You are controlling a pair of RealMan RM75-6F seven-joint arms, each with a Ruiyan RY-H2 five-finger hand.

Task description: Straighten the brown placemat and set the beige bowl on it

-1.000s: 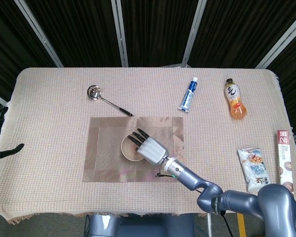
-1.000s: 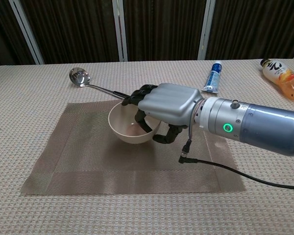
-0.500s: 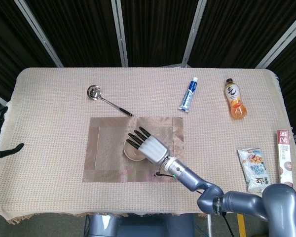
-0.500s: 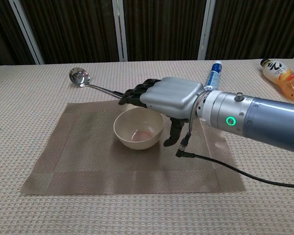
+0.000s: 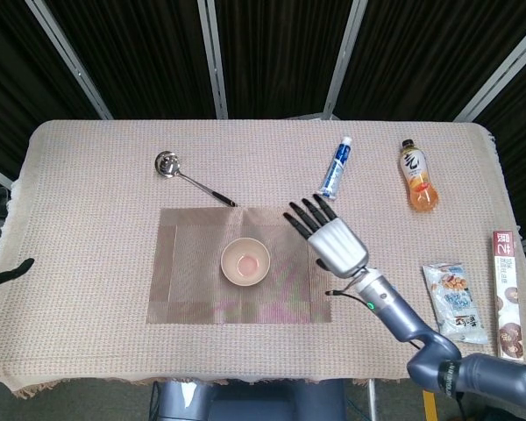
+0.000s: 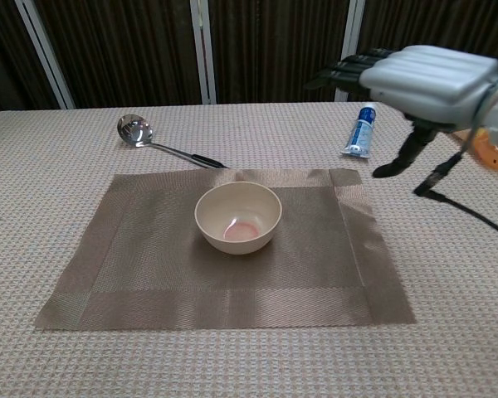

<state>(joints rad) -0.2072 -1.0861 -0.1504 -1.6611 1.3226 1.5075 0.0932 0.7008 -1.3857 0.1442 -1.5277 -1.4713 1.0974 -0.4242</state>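
Brown placemat [image 5: 193, 267] lies flat and square to the table edge, centre of the woven tablecloth [image 5: 88, 175]. Beige bowl [image 5: 245, 261] stands upright on it, a little toward 3 o'clock of the mat's middle, well inside the borders. Both parts of the task look done.

Right hand [image 5: 330, 235] empty, fingers spread, raised above the mat's 3 o'clock edge, clear of the bowl. Left hand barely in view at the far 9 o'clock table edge; fingers not readable, cannot tell.

Step in hand, by my reading: retreat. To do it well, lift up and out toward 4 o'clock, keeping the dangling wrist cable [image 6: 448, 178] off the mat corner so it doesn't drag the mat askew. Ladle [image 5: 188, 177] at 11 o'clock, toothpaste tube [image 5: 335, 167] at 1 o'clock: neither in the path.
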